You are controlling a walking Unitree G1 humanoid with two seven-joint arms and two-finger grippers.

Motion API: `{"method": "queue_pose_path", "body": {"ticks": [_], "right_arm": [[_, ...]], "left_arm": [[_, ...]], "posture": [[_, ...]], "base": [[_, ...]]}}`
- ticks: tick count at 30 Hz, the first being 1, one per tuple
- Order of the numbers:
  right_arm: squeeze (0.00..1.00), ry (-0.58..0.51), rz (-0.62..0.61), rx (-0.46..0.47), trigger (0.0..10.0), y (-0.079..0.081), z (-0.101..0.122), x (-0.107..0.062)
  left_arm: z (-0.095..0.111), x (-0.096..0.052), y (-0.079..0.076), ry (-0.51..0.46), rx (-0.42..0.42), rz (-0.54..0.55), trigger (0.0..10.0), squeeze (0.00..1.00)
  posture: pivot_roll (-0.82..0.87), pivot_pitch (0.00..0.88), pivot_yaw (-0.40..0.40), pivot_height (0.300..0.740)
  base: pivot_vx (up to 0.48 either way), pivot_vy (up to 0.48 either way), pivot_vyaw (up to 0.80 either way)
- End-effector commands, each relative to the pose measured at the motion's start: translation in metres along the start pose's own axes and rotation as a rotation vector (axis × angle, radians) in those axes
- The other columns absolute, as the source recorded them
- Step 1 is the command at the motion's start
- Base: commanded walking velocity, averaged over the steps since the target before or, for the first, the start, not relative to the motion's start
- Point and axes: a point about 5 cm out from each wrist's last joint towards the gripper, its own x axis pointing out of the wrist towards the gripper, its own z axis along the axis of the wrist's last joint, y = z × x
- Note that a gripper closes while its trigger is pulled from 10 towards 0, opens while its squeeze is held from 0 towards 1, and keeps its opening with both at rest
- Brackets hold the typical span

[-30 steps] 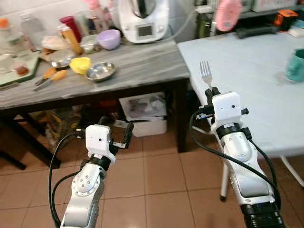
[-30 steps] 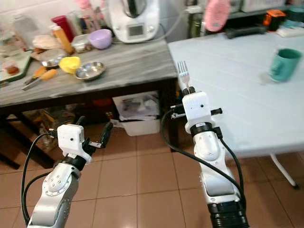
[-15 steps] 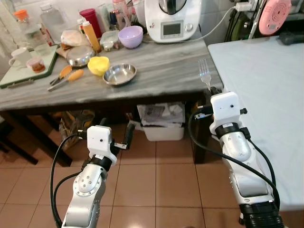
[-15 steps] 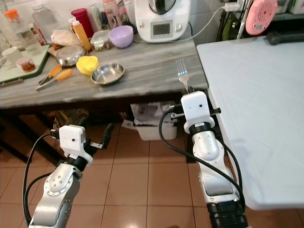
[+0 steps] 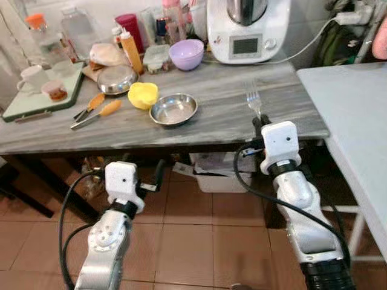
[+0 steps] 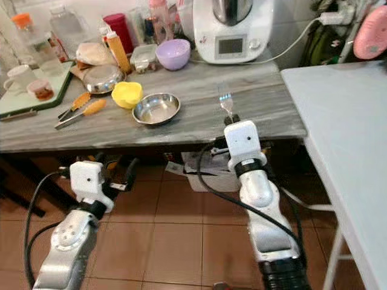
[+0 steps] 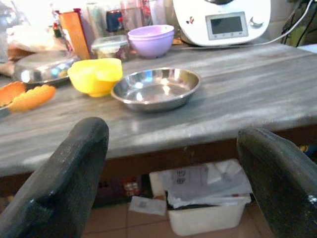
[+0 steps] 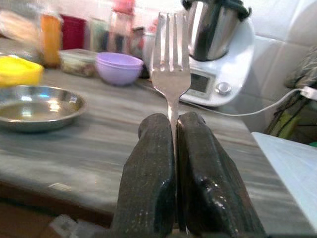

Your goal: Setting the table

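Note:
My right gripper is shut on a silver fork, held upright with its tines up, in front of the near edge of the grey worktable. Seen from the right wrist, the fork stands clamped between the two black fingers. My left gripper hangs low in front of the table, open with nothing between its fingers. On the table lie a steel bowl, a yellow bowl and a purple bowl. A light blue table stands at the right.
A white kitchen machine stands at the back of the worktable, with bottles, a container and a steel plate to its left. Orange-handled tongs and a green tray lie at the left. A white bin sits under the table.
The camera has turned left, so the worktable now fills the middle and the blue table has slid to the right. My right gripper still holds the fork; the left stays open.

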Motion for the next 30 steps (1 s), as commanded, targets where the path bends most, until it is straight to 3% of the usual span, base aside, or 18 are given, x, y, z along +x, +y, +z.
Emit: {"method": "queue_pose_path", "body": {"ticks": [1,17,23,30], "right_arm": [[0.00,-0.035,0.017,0.021,10.0,0.007,0.008,0.003],[0.00,-0.034,-0.011,0.011,10.0,0.005,0.008,0.004],[0.00,-0.010,-0.033,0.003,10.0,0.002,0.003,0.000],[0.00,0.034,-0.061,0.017,10.0,0.002,-0.007,-0.005]], "left_arm": [[0.002,-0.003,0.010,-0.003,0.026,0.029,10.0,0.00],[-0.005,-0.014,0.011,0.039,0.051,-0.005,10.0,0.00],[-0.004,-0.022,0.001,0.049,0.034,-0.128,10.0,0.00],[-0.002,-0.044,-0.002,0.102,0.039,-0.318,10.0,0.00]], "posture": [[-0.25,0.083,0.138,0.740],[-0.25,0.077,0.132,0.740],[-0.25,0.089,0.137,0.740],[-0.25,0.105,0.153,0.740]], "base": [[0.409,0.000,0.00],[0.380,0.000,0.00],[0.000,0.000,0.00],[0.000,0.000,0.00]]}}
